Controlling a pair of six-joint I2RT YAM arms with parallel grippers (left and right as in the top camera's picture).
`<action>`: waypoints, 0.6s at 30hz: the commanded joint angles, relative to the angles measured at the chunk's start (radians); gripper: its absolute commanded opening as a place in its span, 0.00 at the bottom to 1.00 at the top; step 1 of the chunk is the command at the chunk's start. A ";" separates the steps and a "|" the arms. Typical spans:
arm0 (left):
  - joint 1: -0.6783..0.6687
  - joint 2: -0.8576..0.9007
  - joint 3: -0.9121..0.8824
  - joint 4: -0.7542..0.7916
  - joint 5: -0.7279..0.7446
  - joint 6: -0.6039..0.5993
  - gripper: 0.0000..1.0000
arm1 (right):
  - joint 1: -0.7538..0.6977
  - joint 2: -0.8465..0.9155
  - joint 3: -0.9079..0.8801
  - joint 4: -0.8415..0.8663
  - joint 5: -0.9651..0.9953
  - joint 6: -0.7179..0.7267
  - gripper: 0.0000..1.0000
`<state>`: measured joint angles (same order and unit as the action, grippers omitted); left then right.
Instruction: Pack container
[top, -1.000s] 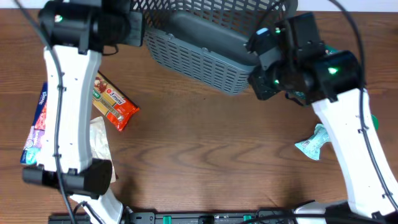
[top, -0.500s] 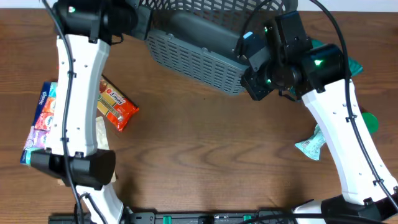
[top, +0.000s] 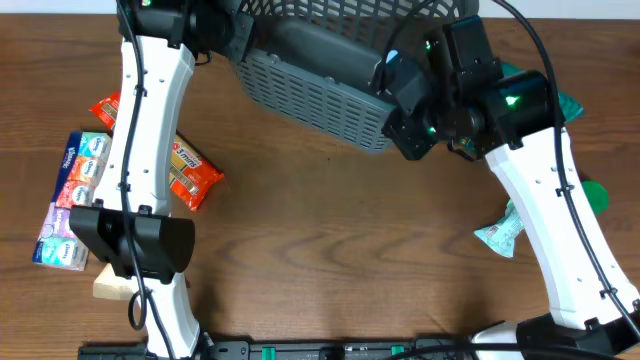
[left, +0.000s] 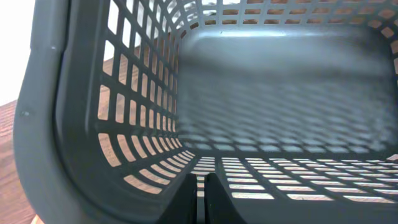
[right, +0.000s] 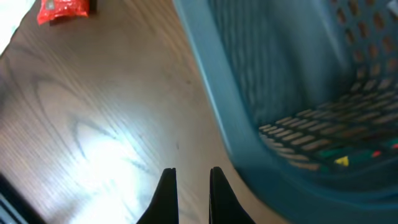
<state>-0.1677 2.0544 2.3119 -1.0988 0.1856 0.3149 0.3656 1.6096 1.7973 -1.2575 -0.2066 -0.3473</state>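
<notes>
1. At the left of the table (top: 320, 262) lie a blue tissue pack (top: 68, 200) and an orange snack packet (top: 190, 178), both well apart from the container (top: 320, 95).
2. The left gripper (left: 200, 182) has its fingers pressed together, and we judge them to be shut on nothing, beside the container's left rim.
3. The container sits at the far middle of the table, tilted, with its lattice wall facing the overhead camera.
4. The right gripper (right: 189, 186) is drawn together with only bare wood between its fingers. It hangs just beside the container's right end, and we cannot tell whether it touches.
5. A teal packet (top: 503, 232) lies near the right arm.
6. We judge the step in hand to be packing the container. It already stands on the table and the mouth faces up, clear of the packets, held by neither gripper.
7. All three views show part of the interior, where no packet appears in the part seen. The overhead view shows the tilt and the waiting packets.
</notes>
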 joint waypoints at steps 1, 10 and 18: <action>-0.002 0.005 0.022 -0.023 0.010 0.014 0.06 | 0.008 0.005 -0.012 0.020 -0.010 -0.021 0.01; -0.027 0.005 0.022 -0.078 0.009 0.014 0.05 | 0.008 0.068 -0.013 0.027 -0.003 -0.020 0.01; -0.060 0.005 0.022 -0.097 0.009 0.014 0.05 | 0.007 0.118 -0.013 0.029 0.042 -0.004 0.01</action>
<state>-0.2150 2.0541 2.3215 -1.1728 0.1879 0.3153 0.3660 1.7164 1.7897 -1.2331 -0.2058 -0.3519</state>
